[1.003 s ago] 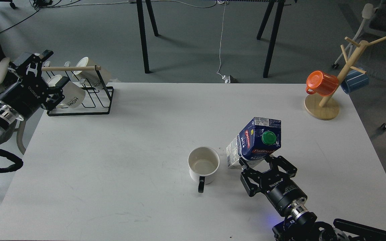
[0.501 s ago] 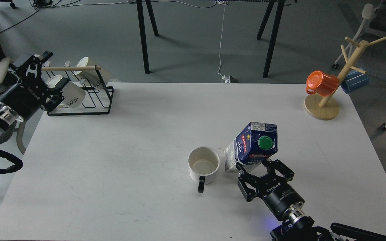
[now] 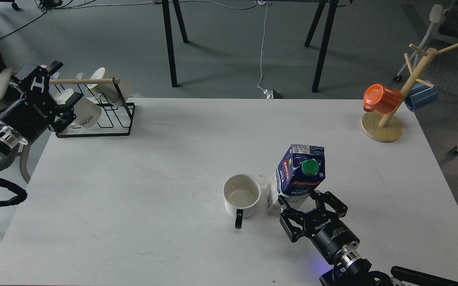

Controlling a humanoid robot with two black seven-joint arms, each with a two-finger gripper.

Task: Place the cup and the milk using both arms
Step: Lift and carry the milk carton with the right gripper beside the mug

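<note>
The right gripper [image 3: 299, 201], a black two-finger hand at the end of the arm entering from the lower right, pinched the lower part of the milk [image 3: 297, 175] between its fingers. The milk, a dark blue and white carton with a round green cap and a red label, leaned slightly; whether its base touched the white table [image 3: 133, 190] could not be told. Just to the left of the carton, close but not clearly touching, stood the cup [image 3: 241, 196], a plain cream-white mug sitting upright and open on the table, its thin black handle pointing toward the near edge. The left gripper [image 3: 50, 93] hung well apart from both, at the far left corner of the table, in front of a black wire rack [image 3: 105, 115] holding white mugs lettered "HOME" [image 3: 86, 113] (the fingers overlapped the mugs, so it could not be told whether they were spread or closed). A wooden rod [image 3: 82, 81] ran across the top of that rack. At the far right corner stood a wooden mug tree [image 3: 388, 119] carrying an orange mug [image 3: 382, 98] and a blue mug [image 3: 422, 96].
</note>
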